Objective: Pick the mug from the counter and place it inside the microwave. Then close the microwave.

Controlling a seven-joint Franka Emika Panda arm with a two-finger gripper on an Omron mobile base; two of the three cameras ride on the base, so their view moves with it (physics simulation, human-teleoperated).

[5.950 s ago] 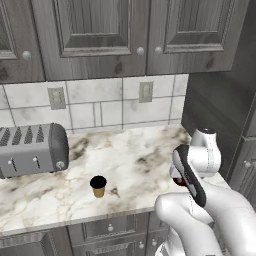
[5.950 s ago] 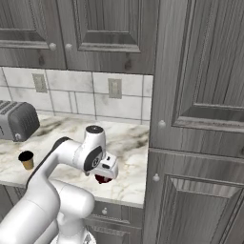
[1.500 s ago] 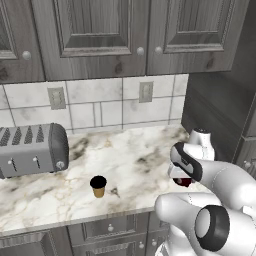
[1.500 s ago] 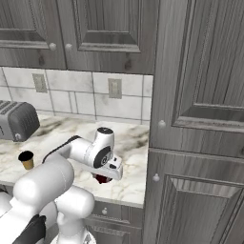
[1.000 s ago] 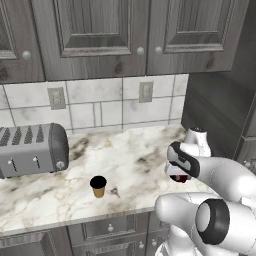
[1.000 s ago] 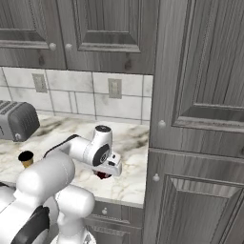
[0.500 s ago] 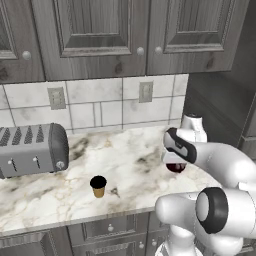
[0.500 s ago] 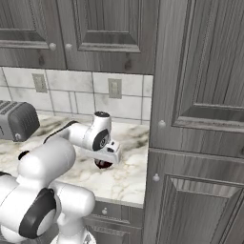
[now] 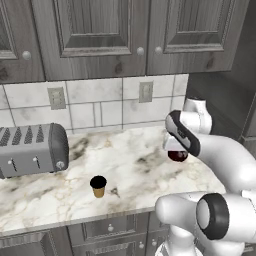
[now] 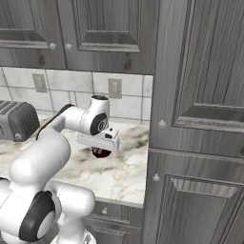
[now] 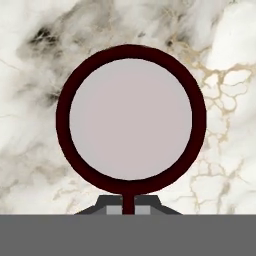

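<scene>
The dark red mug point(image 9: 177, 155) hangs a little above the marble counter point(image 9: 125, 165) near its right end, under my hand. My gripper point(image 9: 175, 148) is shut on the mug from above. In the right base view the mug point(image 10: 100, 153) shows just below the gripper point(image 10: 102, 146), over the counter point(image 10: 119, 177). The hand view looks straight down into the mug point(image 11: 131, 119) and its pale inside. There the gripper point(image 11: 129, 206) pinches the handle at the bottom edge. The microwave is out of view.
A silver toaster point(image 9: 32, 149) stands at the counter's left. A black-and-tan paper cup point(image 9: 98, 186) sits near the front edge. Grey upper cabinets point(image 9: 100, 35) hang above the counter. A tall grey cabinet point(image 10: 200, 143) bounds the counter's right end.
My gripper has shut on the mug's handle and lifted it off the counter, moving up and slightly back toward the wall. The toaster and paper cup have not moved.
</scene>
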